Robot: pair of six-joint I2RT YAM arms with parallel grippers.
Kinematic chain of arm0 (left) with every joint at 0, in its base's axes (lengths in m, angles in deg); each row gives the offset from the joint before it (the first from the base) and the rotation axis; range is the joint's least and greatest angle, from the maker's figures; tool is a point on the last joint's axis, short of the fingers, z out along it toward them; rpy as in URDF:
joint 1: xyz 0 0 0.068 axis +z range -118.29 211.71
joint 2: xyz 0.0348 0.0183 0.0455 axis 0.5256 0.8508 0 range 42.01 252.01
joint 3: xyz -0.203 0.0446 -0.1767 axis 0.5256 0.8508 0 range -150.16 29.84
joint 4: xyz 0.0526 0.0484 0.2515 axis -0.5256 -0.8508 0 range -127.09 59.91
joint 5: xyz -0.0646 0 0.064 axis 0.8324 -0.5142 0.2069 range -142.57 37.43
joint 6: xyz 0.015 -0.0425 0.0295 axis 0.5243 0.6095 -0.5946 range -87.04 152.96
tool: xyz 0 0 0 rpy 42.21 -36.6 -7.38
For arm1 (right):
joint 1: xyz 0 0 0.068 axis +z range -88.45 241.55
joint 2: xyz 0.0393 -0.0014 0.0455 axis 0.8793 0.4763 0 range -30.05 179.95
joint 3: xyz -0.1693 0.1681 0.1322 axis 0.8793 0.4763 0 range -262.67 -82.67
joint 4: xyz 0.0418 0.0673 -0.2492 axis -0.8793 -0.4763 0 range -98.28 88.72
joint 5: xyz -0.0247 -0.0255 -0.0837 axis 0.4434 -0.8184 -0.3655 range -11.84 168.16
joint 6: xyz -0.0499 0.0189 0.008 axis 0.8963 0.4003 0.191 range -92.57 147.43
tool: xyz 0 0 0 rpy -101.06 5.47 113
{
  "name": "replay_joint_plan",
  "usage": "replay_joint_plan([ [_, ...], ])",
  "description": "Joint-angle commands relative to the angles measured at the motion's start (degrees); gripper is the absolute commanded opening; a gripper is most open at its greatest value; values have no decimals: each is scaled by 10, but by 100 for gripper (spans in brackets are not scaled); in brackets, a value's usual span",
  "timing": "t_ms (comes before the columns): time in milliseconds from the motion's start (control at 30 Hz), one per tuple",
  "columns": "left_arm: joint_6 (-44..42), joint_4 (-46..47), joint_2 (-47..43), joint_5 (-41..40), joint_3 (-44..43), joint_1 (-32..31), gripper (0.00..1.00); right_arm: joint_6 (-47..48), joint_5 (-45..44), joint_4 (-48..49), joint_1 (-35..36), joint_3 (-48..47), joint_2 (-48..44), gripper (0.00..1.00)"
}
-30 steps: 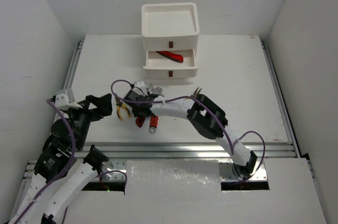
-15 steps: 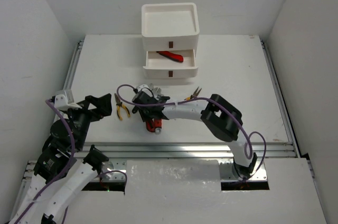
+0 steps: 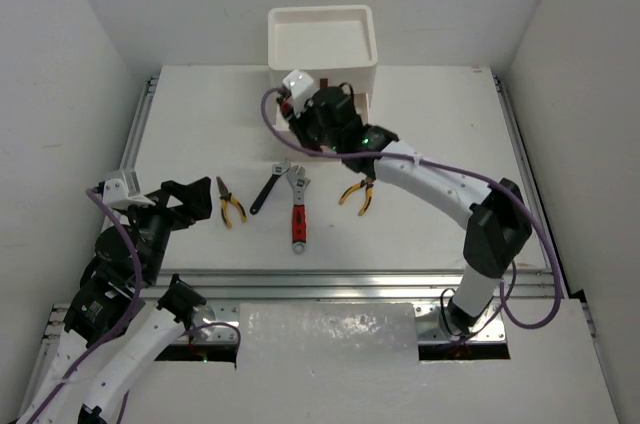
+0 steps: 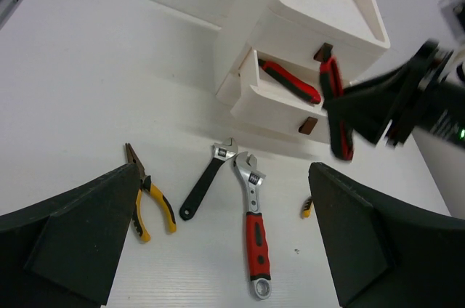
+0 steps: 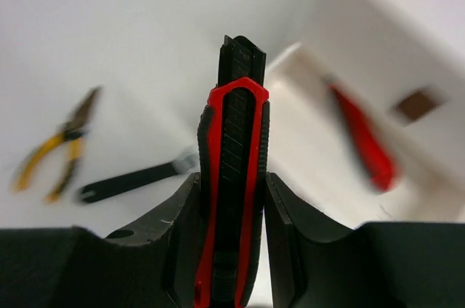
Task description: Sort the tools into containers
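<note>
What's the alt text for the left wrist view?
The right pincer holds a red-and-black tool by the white drawer unit, whose open drawer holds a similar red tool. On the table lie yellow-handled pliers, a black-handled wrench and a red-handled wrench. The left pincer, open, frames the bottom corners with its dark fingers.

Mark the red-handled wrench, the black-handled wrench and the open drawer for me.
red-handled wrench (image 4: 256,232): left wrist view, on its red grip.
black-handled wrench (image 4: 205,184): left wrist view, mid-handle.
open drawer (image 4: 272,108): left wrist view, on its front wall.
</note>
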State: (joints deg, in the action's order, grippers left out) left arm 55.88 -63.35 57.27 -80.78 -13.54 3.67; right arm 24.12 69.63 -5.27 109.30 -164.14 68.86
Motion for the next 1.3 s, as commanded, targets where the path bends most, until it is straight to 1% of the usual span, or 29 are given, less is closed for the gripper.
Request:
replay_joint_plan([
  [0,-5,17,1,3,-1,6,100,180,53,19,-61,-76,34,20],
  [33,-4,17,0,2,-1,6,100,242,61,17,-67,-103,43,19],
  [100,-5,17,1,2,-1,7,100,314,73,26,-79,-112,61,19],
  [133,-5,19,2,2,-1,6,100,370,67,33,-81,-113,76,22],
  [267,-9,21,15,9,-1,6,100,430,45,36,-95,-149,117,28],
  [300,-9,20,17,10,-2,6,100,434,45,34,-99,-154,122,32],
  [333,-9,20,19,10,-2,7,100,437,47,34,-101,-158,129,38],
  [367,-9,21,21,11,-2,6,100,438,44,35,-106,-157,130,55],
  [400,-9,21,21,12,-1,6,100,441,36,36,-107,-156,131,65],
  [433,-10,21,22,12,-1,7,100,447,31,36,-107,-157,138,70],
  [500,-10,21,22,12,-1,7,100,451,15,36,-107,-167,145,76],
  [567,-10,21,22,12,-1,7,100,445,4,18,-107,-194,157,77],
  [667,-9,21,22,11,-1,7,100,388,-21,-18,-106,-224,149,79],
  [700,-9,21,21,10,-1,7,100,321,-24,-49,-106,-234,142,79],
  [733,-9,21,20,9,-1,7,100,277,-32,-62,-107,-234,133,81],
  [767,-9,21,20,8,-1,7,100,177,-54,-97,-107,-225,111,82],
  [800,-9,20,20,7,-1,7,100,123,-54,-119,-106,-225,97,82],
  [833,-8,20,20,5,-1,7,100,66,-86,-137,-106,-194,82,82],
  [867,-8,19,18,4,-1,7,100,9,-98,-152,-106,-168,66,82],
  [900,-7,19,18,4,-1,7,100,-98,-108,-168,-107,-136,29,82],
  [933,-7,20,18,3,-1,7,100,-138,-108,-161,-107,-57,9,82],
  [967,-7,18,18,5,-1,7,100,-164,-82,-120,-107,-16,-8,82],
  [1000,-8,20,20,6,-1,7,100,-208,-57,-100,-105,49,-32,79],
  [1067,-8,20,21,9,-1,7,100,-229,-47,-63,-105,82,-36,78],
  [1100,-8,20,22,9,-1,7,100,-238,-51,-61,-105,90,-33,77],
  [1133,-8,19,24,10,-1,7,100,-244,-53,-60,-105,90,-21,77],
  [1200,-8,20,23,8,-2,7,100,-245,-46,-43,-105,89,-7,72],
  [1267,-8,20,20,7,-1,7,100,-249,-63,-30,-105,78,20,68],
])
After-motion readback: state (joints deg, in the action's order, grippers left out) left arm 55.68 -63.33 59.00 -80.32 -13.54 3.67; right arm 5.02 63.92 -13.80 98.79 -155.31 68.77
